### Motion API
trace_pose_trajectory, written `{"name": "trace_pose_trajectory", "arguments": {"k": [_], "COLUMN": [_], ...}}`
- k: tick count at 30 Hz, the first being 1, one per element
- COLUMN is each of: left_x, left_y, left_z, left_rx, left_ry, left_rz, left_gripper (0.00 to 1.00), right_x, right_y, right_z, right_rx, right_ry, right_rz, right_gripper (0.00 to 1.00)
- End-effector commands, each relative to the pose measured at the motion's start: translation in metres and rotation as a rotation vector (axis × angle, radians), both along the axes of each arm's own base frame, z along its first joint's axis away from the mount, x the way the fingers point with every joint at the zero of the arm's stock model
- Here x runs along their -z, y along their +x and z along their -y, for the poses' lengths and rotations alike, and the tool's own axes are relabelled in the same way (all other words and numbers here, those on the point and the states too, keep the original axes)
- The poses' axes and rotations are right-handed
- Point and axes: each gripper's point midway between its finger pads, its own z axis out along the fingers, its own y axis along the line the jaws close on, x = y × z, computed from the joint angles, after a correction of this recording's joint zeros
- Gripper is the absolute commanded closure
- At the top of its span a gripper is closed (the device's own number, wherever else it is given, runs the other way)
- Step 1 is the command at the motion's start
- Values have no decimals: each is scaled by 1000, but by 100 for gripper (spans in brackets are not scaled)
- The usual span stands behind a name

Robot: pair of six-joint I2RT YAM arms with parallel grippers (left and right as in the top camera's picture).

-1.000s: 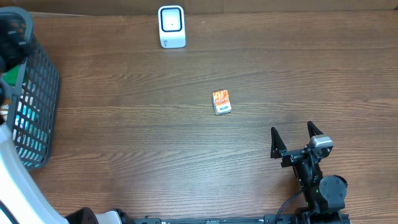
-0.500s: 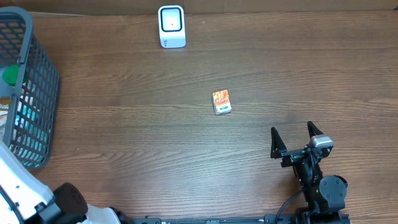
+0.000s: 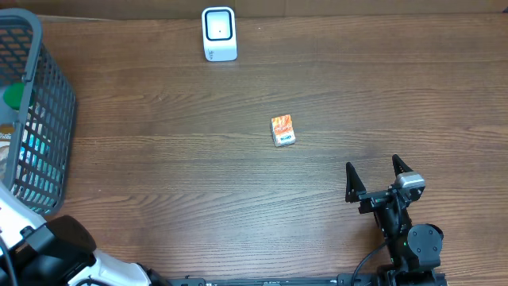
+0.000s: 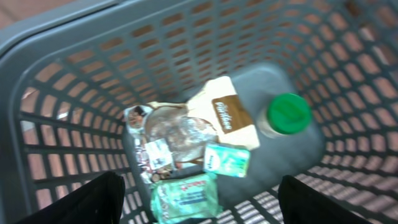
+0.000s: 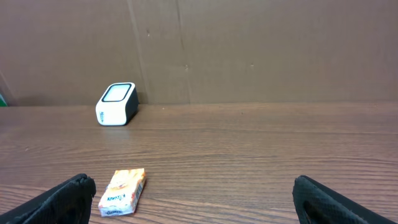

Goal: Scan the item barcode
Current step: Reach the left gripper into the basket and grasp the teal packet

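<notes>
The wooden table (image 3: 159, 183) is bare brown grain. The grey mesh basket (image 3: 49, 119) stands on it far to the left of the barcode scanner (image 3: 219, 33), which sits upright at the far edge with its window facing up and toward me.

My left gripper (image 4: 199, 202) hangs over that basket, fingers spread wide and empty, looking down on a green-capped bottle (image 4: 288, 114) and some soft pouches. My right gripper (image 3: 375, 176) is on my side of the scanner and well off to its right, low over the wood. Its fingers are at full spread with nothing between them.

The orange packet (image 3: 282, 130) lies flat on the table, nearer me than the scanner and a little to its right, roughly between the scanner and my right fingers, touching neither.

I judge it light and thin, a glossy wrapper over something slightly soft, so it may slide on the wood or buckle if I squeeze hard. I would take it across its short width at the long edges, gently, leaving the printed faces uncovered, since I cannot tell which face carries the barcode
</notes>
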Motion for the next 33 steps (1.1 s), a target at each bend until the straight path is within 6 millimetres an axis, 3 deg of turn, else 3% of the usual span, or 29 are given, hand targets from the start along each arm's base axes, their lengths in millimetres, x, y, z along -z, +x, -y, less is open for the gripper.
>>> {"name": "trace_pose_trajectory", "arguments": {"k": [1, 5, 17, 33], "left_x": [24, 55, 96, 121], "left_y": [-5, -5, -2, 0], "left_z": [-12, -18, -31, -30], "left_rx": [-18, -27, -42, -31], "left_ry": [-48, -125, -193, -240], "left_rz": [-60, -102, -172, -196], "left_gripper": [20, 26, 28, 21], "right_x": [2, 2, 2, 2], "right_y": [0, 0, 0, 0], "right_z": [1, 1, 1, 1], "right_rx": [5, 5, 5, 5], "right_ry": [6, 6, 6, 6], "right_rz": [4, 3, 4, 4], "right_gripper": [0, 0, 0, 0]}}
